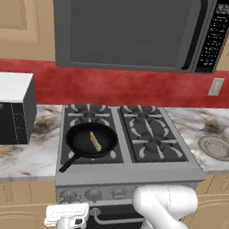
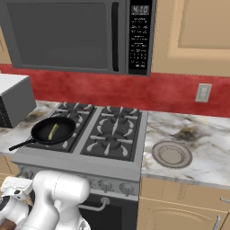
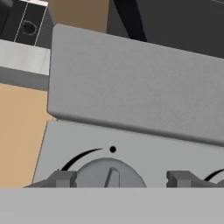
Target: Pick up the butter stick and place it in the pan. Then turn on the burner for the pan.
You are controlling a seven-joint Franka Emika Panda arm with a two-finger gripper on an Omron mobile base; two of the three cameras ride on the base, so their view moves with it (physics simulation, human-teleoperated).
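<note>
Butter stick [image 1: 95, 141] lay inside the pan [image 1: 91, 140], a pale yellow bar slanted across the black base, clear of the rim.

Nearest the cameras, the gripper [image 3: 117, 179] hung low at the stove's front panel [image 3: 131, 157]. In the hand view its two dark fingertips [image 3: 64, 178] stood wide apart on either side of a round grey knob [image 3: 110, 173], released and clasping nothing; whether either tip touched the knob could not be told. A small black dot and a curved black mark sat on the panel just above that knob. In the left base view the white arm [image 1: 165, 213] bent down in front of the stove, below the knob row [image 1: 93, 194].

Beyond the panel, the pan sat on the front left burner [image 1: 90, 149], its long straight handle [image 1: 69, 163] pointing towards the stove's front left corner. The other three burners stood bare.

On the marble counter to the right of the stove a flat grey plate [image 1: 217, 148] lay by itself. To the left of the stove stood a boxy toaster oven [image 1: 7, 108]. Farther back ran the red backsplash [image 1: 119, 87] with a wall outlet [image 1: 216, 87], and above the stove hung the microwave [image 1: 141, 29], flanked by tan cabinets.
</note>
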